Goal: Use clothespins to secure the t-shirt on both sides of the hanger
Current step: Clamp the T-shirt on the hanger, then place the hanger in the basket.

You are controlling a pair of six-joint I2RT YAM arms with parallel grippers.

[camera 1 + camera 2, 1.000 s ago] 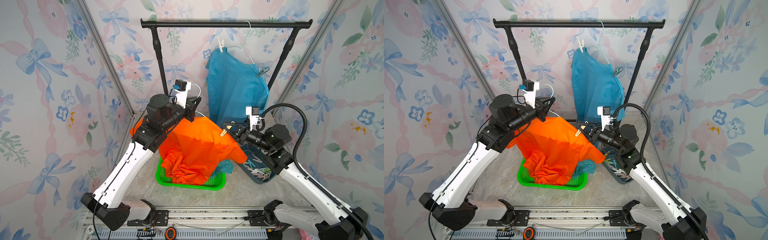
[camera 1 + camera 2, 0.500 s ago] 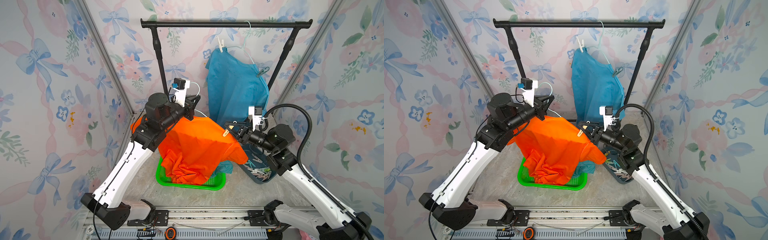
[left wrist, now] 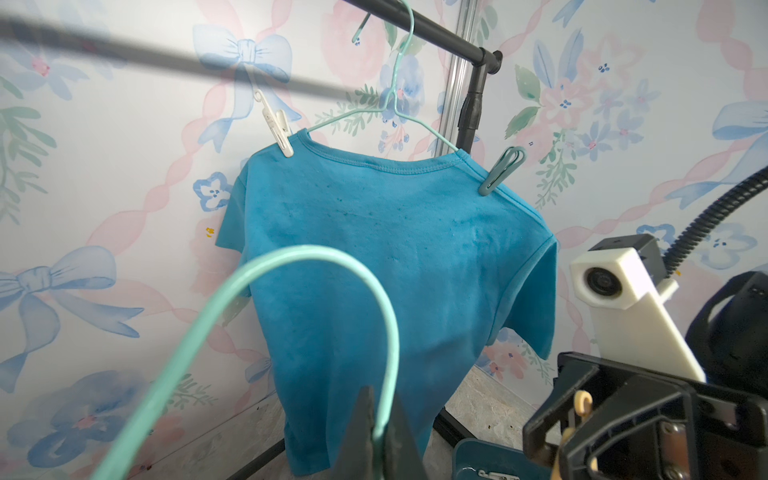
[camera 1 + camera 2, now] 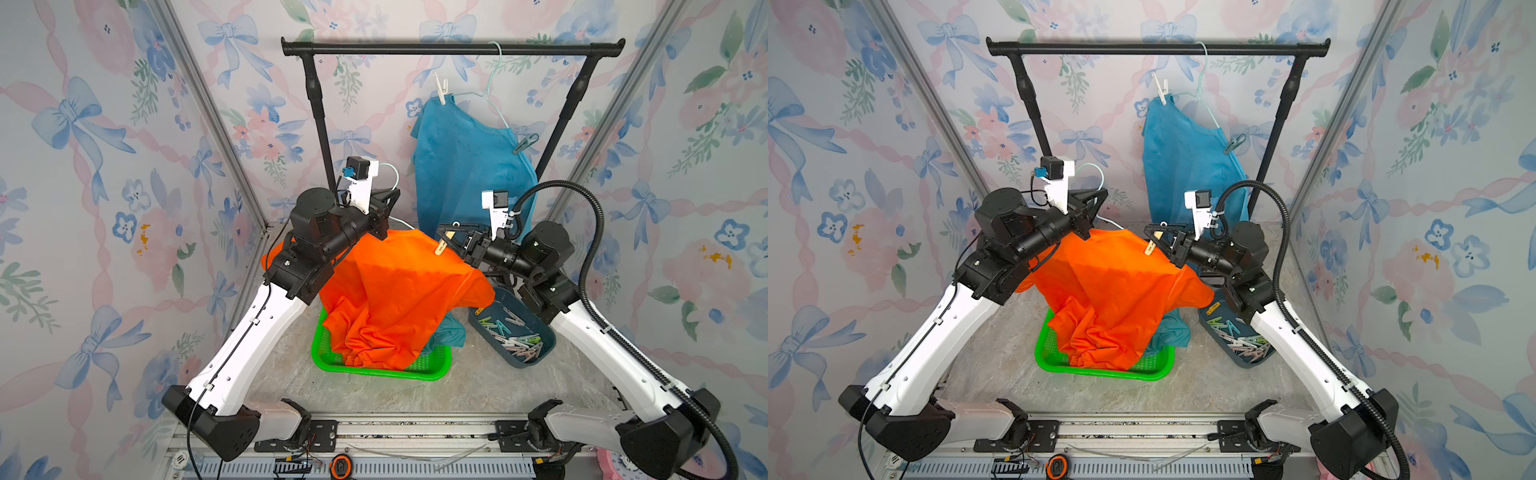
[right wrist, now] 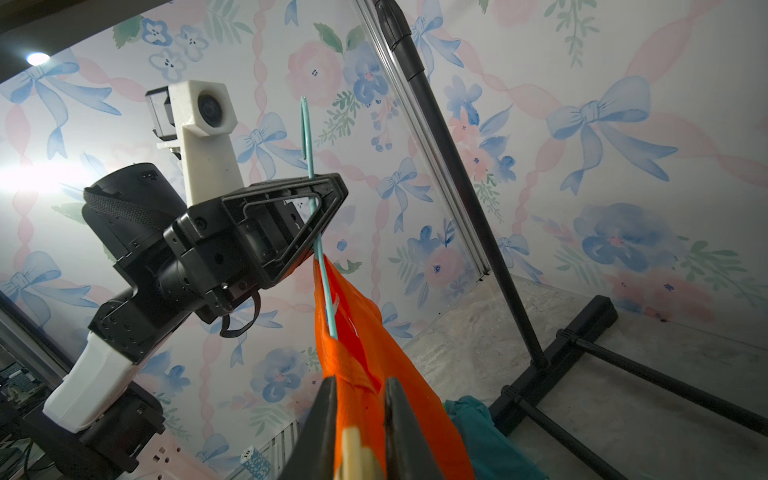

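Orange t-shirt (image 4: 399, 291): draped on a teal hanger (image 3: 316, 249), which our left gripper (image 3: 380, 436) holds up by the wire, fingers pinched together on it, presenting the shoulder. Our right gripper (image 4: 444, 239) is clamped on a cream clothespin (image 4: 439, 248) at that shoulder, to pin it, we judge. Cloth hides the hanger's arms; we cannot tell whether the peg straddles the wire.

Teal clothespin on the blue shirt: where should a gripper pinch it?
Probably squeeze the teal clothespin by its looped handle end, coming from above: that end sticks up clear of the blue shirt, while its lower tip bites the shoulder.
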